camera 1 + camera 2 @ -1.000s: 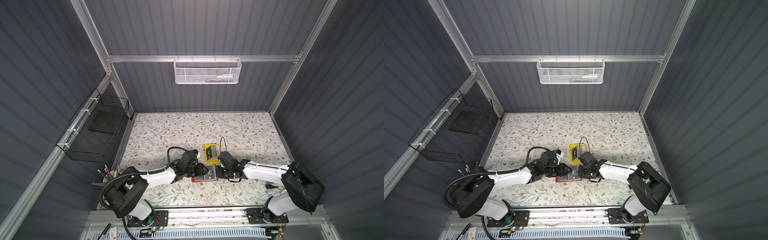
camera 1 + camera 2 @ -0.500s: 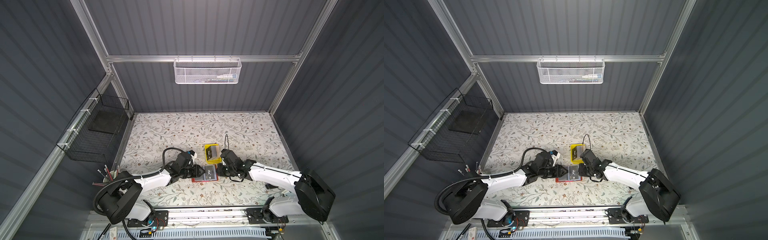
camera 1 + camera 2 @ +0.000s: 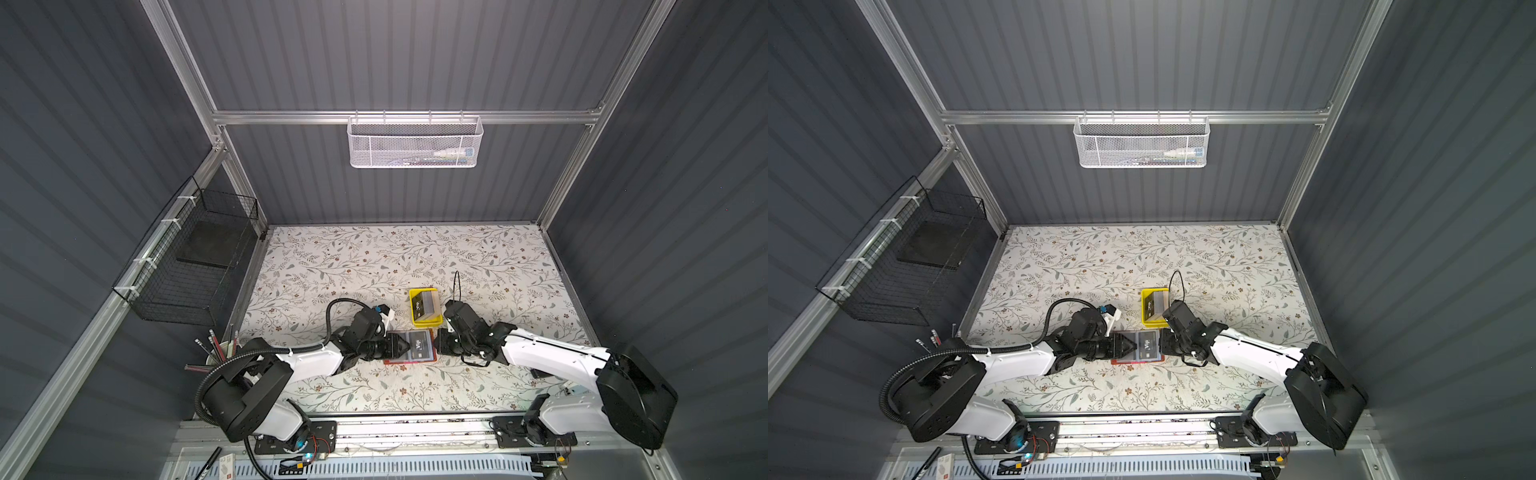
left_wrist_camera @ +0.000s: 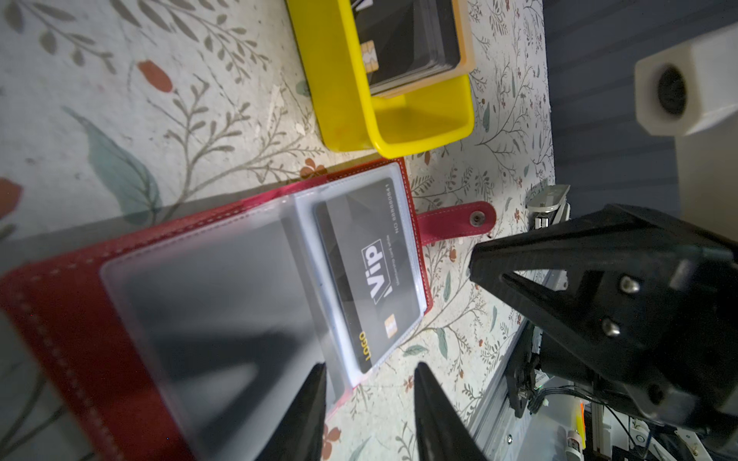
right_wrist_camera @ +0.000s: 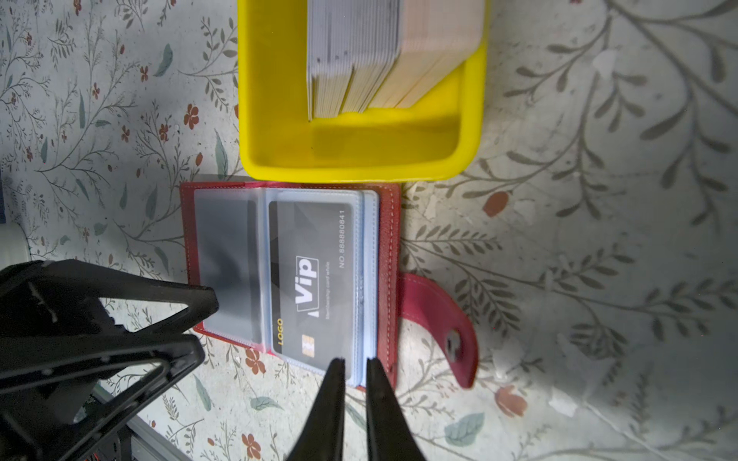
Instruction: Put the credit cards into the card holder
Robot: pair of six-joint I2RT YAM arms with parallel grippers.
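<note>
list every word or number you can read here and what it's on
"Vip": black card in the red card holder
"LOGO": same card, yellow letters
"NO 888880841": same card
Small line beside "Vip": too blurred
Stack of cards in the yellow tray: lettering unreadable

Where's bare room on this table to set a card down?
Bare: the table behind the yellow tray to the back wall, and the strip in front of the card holder. Crowded: the centre, with the left gripper and right gripper flanking it.
</note>
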